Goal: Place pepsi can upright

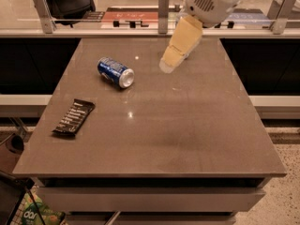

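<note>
Grey-brown laminate forms the surface (187,139) before you, with a glass rail (93,18) on metal posts along its far edge and speckled floor (287,205) at lower right. The can (116,72) lies on its side at the far left, silver end toward the camera. A dark snack bar (73,117) lies flat near the left edge, apart from the can. Your gripper (168,65) hangs over the far middle, right of the can and clear of it; you cannot tell whether it is released or clenched.

I count one pepsi can (116,72), one dark snack bar (73,117) and one water bottle on my one table (187,125). That makes three things on the table. I see one tool (168,64) too, hanging over the far part of the table, to the right of the can.
</note>
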### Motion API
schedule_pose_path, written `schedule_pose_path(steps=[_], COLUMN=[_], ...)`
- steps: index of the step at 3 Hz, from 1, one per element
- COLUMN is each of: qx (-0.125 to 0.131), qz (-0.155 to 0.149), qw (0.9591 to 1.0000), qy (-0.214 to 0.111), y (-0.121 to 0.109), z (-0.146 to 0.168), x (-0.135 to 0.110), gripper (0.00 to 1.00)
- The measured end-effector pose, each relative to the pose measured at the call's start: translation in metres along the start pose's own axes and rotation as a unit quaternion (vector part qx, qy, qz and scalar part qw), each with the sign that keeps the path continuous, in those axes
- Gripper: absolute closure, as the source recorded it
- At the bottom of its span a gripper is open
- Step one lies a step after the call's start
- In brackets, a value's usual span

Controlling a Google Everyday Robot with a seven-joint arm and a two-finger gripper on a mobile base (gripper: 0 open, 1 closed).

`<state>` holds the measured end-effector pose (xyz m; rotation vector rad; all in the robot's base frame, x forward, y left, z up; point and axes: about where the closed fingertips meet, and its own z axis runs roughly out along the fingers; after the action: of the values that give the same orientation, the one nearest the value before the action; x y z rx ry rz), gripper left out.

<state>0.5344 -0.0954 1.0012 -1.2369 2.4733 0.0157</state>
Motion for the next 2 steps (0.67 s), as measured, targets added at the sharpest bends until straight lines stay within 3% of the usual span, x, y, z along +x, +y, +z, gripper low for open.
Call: schedule_pose_path(steps=[1, 2], qx=[0.039, 0.076], qz=[0.034, 0.046], qw=[0.9963, 0.9914], qy=[0.069, 0.096], y=[0.0, -0.001], z=[0.027, 0.051], x=[-0.032, -0.074], gripper=[0.0, 0.0])
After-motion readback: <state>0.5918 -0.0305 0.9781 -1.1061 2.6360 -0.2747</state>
